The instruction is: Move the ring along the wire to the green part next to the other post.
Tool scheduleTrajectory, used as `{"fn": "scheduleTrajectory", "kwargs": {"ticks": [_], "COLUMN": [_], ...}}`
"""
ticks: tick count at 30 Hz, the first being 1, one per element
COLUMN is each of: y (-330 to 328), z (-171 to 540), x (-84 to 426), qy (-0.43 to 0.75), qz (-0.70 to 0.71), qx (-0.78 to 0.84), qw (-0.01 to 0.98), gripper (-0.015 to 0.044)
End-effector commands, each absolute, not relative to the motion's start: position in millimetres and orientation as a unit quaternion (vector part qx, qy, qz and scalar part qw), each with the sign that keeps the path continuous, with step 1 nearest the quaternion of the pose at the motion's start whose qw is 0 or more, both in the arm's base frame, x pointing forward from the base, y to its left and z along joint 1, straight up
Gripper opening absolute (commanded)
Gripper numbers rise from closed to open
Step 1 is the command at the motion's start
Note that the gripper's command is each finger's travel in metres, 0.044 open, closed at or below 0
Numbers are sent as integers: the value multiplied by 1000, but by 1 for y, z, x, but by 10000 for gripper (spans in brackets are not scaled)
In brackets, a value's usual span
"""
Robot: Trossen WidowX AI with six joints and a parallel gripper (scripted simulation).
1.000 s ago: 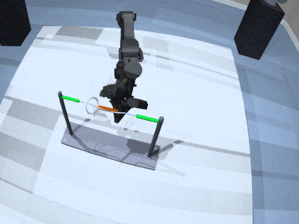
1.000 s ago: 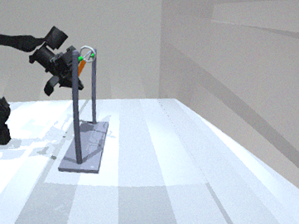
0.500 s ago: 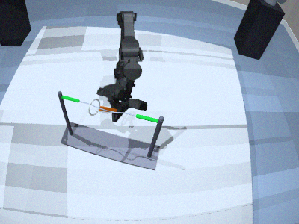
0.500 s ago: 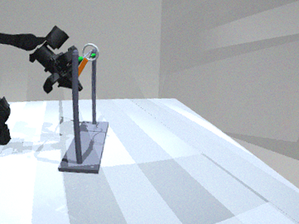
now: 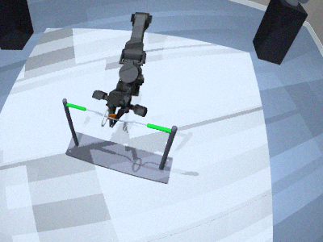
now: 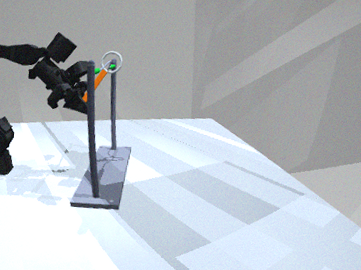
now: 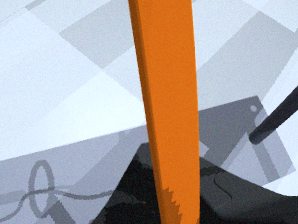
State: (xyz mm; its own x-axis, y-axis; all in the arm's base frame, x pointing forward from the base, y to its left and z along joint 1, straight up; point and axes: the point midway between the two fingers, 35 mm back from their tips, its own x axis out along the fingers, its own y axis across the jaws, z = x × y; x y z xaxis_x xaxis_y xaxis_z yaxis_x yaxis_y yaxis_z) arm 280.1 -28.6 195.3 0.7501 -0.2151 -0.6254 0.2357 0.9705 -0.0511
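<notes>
The ring (image 5: 102,122) (image 6: 121,62) is around the wire's thin grey part (image 5: 137,122), nearer the left green part (image 5: 76,106) than the right green part (image 5: 159,127) in the top view. Whether the ring touches the wire is too small to tell. Its orange handle (image 5: 111,116) (image 6: 98,81) (image 7: 170,100) slants down from the ring toward the arm in the exterior view. My gripper (image 5: 113,122) (image 6: 86,103) (image 7: 154,151) is shut on the handle's lower part. The fingers look close to the wire in the top view; the exact gap is unclear.
A dark post (image 5: 71,125) (image 6: 113,110) (image 7: 277,115) and another post (image 5: 168,149) (image 6: 93,133) carry the wire's ends. They stand on a grey base plate (image 5: 81,152) (image 6: 108,195) (image 7: 225,117). Shadows of the ring and wire fall on the plate.
</notes>
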Motion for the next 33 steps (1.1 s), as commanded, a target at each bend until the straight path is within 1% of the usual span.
{"fn": "scheduleTrajectory", "kwargs": {"ticks": [1, 18, 27, 33], "y": [-44, -92, -103, -102], "z": [198, 216, 222, 220], "x": [277, 279, 281, 280], "qy": [333, 331, 328, 329], "qz": [-101, -29, 0, 10], "qx": [-60, -309, -386, -393], "qw": [936, 891, 862, 859], "gripper": [-150, -150, -150, -150]}}
